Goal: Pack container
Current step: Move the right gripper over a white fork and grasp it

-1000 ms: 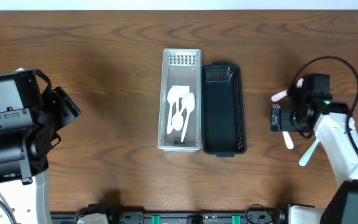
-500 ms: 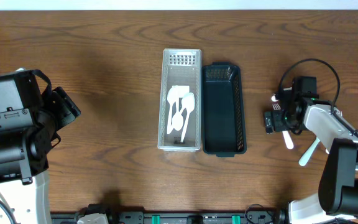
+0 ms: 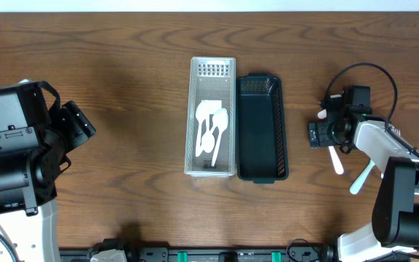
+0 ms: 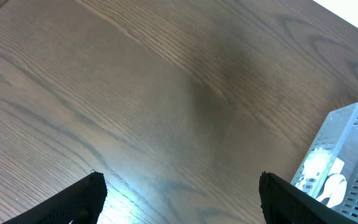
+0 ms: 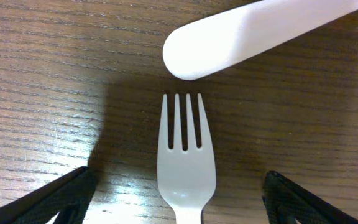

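Lower centre of the right wrist view: a white fork [image 5: 184, 162] lies on the wooden table [image 5: 42, 68], tines up-frame, between the released right gripper [image 5: 179, 183] fingers. The left gripper [image 4: 180, 186] is likewise spread wide.

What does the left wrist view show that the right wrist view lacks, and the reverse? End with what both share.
Only the left wrist view: a corner of the clear container at the right edge, with white utensils inside. Only the right wrist view: a white fork lying flat and the rounded end of another white utensil just beyond its tines, not touching. Both: the wooden table and dark fingers in the lower corners, left fingers and right fingers alike spread wide, gripping nothing.
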### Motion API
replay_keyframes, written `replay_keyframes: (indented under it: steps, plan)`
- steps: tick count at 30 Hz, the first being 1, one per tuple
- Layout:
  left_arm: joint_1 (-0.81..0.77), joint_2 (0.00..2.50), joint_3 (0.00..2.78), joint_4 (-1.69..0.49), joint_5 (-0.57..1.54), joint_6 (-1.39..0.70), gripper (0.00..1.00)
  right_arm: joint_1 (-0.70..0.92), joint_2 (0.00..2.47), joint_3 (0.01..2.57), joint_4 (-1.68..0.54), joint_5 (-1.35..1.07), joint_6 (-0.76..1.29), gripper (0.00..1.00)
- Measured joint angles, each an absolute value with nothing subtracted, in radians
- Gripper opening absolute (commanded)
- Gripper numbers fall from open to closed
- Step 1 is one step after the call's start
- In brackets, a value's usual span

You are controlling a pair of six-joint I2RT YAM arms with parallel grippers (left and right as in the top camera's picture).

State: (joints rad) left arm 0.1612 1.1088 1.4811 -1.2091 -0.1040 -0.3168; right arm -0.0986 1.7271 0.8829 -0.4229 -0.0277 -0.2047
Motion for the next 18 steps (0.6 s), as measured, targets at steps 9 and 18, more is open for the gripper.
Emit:
replay_keyframes:
  steps: [9, 18]
  plan:
    - [0.161, 1.109, 1.481, -1.209, -0.104, -0.317, 0.81, -0.092, 1.728, 0.883, -0.428, -0.029, -0.190, 0.72]
    - [0.161, 1.109, 1.481, -1.214, -0.104, -0.317, 0.81, -0.092, 1.728, 0.886, -0.448, -0.031, -0.169, 0.58]
